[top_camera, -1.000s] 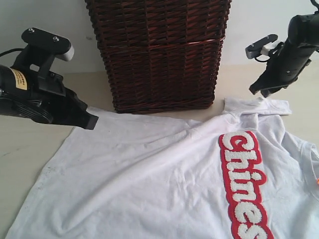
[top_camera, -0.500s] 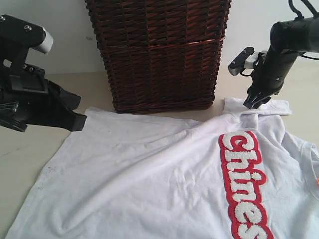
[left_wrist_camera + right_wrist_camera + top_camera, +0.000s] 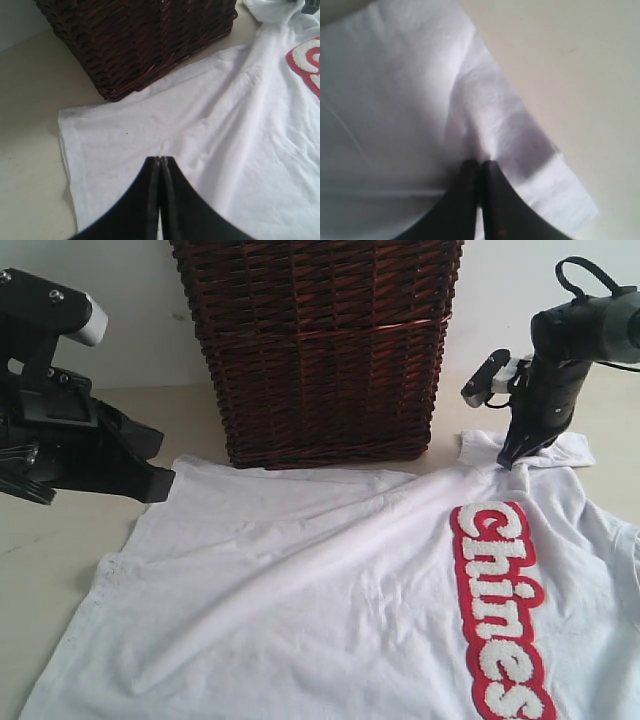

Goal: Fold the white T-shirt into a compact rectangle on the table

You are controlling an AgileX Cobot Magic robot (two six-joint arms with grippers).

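The white T-shirt (image 3: 330,590) lies spread on the beige table (image 3: 50,560), its red-banded fuzzy letters (image 3: 500,600) running down the right side. My right gripper (image 3: 507,460) points down onto the sleeve (image 3: 560,448) at the far right. In the right wrist view it (image 3: 481,162) is shut, and the shirt's cloth (image 3: 395,100) puckers up into its tips. At the shirt's far left corner my left gripper (image 3: 160,485) hangs above the cloth. Its jaws (image 3: 160,159) are pressed together over the shirt (image 3: 240,125), holding nothing that I can see.
A tall dark brown wicker basket (image 3: 320,340) stands right behind the shirt, its base touching the far hem (image 3: 140,35). Bare table shows to the left of the shirt (image 3: 30,125) and beyond the sleeve (image 3: 580,75).
My right gripper came down onto the sleeve and closed, and the shirt slid slightly right. The left arm drew back to the left a second ago, then stayed still.
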